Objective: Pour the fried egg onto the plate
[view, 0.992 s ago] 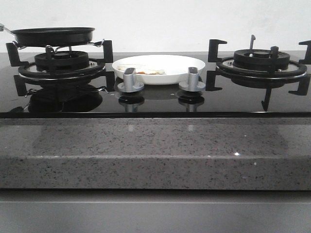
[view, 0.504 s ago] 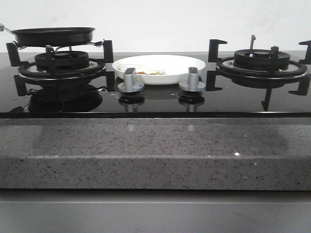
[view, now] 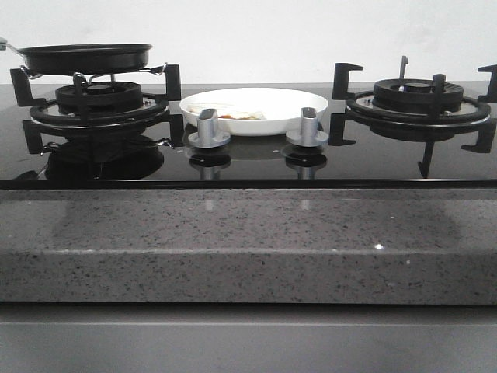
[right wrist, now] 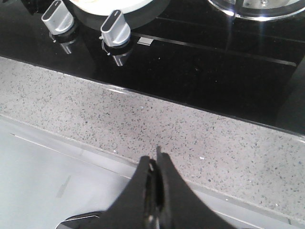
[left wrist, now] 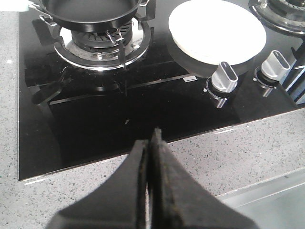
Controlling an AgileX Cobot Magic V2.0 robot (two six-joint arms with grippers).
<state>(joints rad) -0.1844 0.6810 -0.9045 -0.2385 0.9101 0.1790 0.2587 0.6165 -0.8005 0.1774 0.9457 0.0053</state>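
Note:
The white plate (view: 256, 109) sits on the black glass hob between the two burners, behind the knobs. On it lies the fried egg (view: 233, 113), pale with an orange spot. In the left wrist view the plate (left wrist: 217, 31) is washed out white and the egg cannot be made out. The black frying pan (view: 84, 57) rests empty on the left burner (left wrist: 88, 10). My left gripper (left wrist: 151, 143) is shut with nothing in it, above the hob's front edge. My right gripper (right wrist: 155, 164) is shut and empty over the granite counter's front. Neither gripper shows in the front view.
Two silver knobs (view: 208, 128) (view: 307, 127) stand in front of the plate. The right burner (view: 419, 97) with its black pan supports carries nothing. A speckled grey granite counter (view: 248, 241) runs along the front of the hob.

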